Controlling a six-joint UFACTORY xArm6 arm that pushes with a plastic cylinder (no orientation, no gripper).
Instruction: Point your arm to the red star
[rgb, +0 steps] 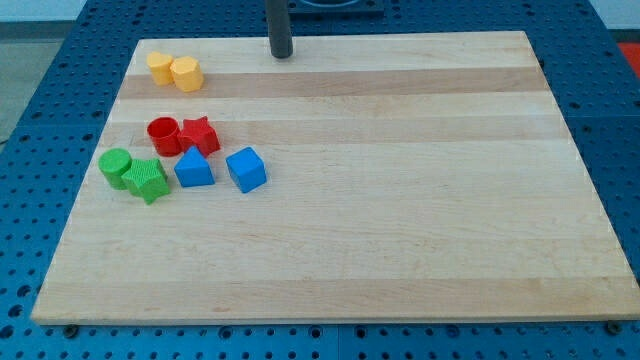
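The red star (201, 134) lies on the wooden board's left side, touching a red round block (163, 135) on its left. My tip (281, 55) stands near the board's top edge, above and to the right of the red star, well apart from it. No block touches the tip.
Two yellow blocks (174, 71) sit together at the top left. A green round block (116, 167) and a green star (147, 180) sit below the red ones. A blue triangular block (194, 168) and a blue cube (246, 169) lie just below the red star. The board (400, 200) rests on a blue perforated table.
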